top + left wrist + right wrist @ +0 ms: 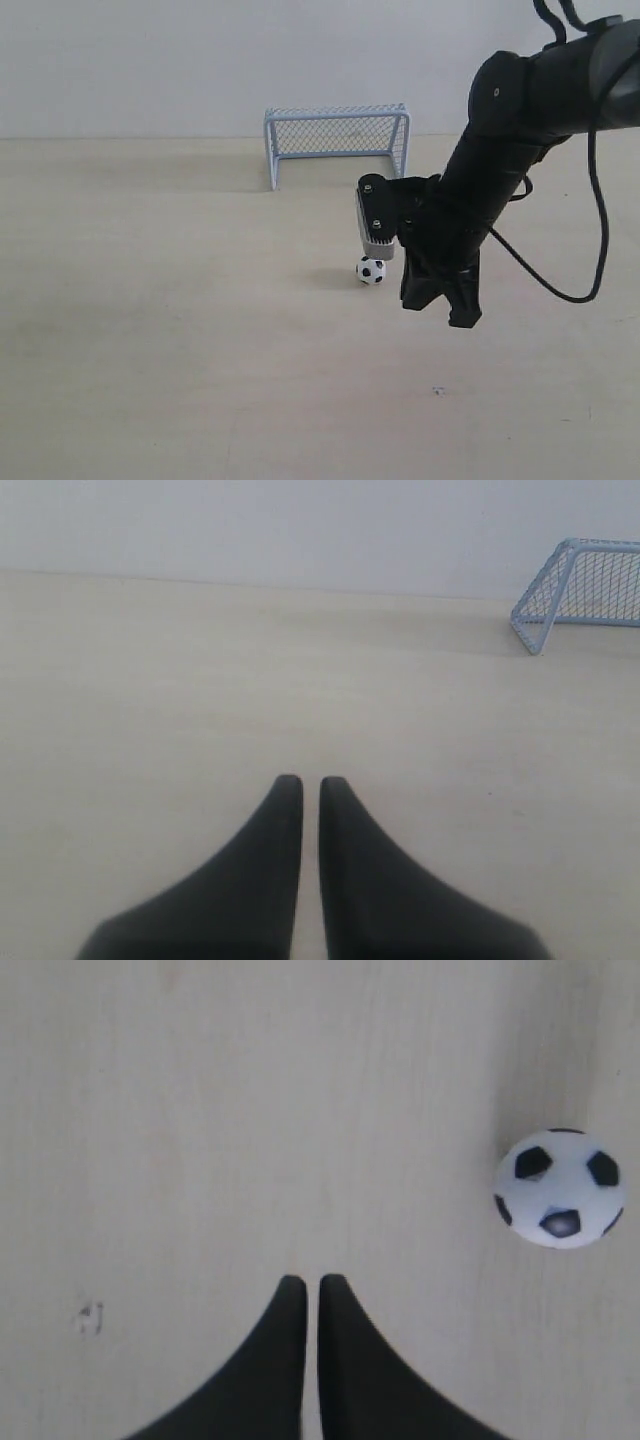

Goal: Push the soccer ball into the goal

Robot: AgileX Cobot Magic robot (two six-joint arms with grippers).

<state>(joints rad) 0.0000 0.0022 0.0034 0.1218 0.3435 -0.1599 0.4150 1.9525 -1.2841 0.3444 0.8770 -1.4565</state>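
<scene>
The soccer ball (pixel 370 270) (pixel 560 1187), tiny and white with black patches, rests on the pale tabletop in front of the goal (pixel 337 138) (pixel 580 590), a blue-white tube frame with mesh at the back of the table. My right gripper (pixel 440 305) (pixel 311 1282) hangs just right of the ball and a little nearer the camera, pointing down at the table. Its fingers are shut with only a thin slit and nothing between them. It is apart from the ball. My left gripper (pixel 311 782) is shut and empty over bare table. It does not show in the exterior view.
The right arm's wrist camera block (pixel 376 222) hangs directly above the ball. A black cable (pixel 590 260) loops off the arm at the right. A small dark speck (pixel 437 391) marks the tabletop near the front. A white wall stands behind the goal.
</scene>
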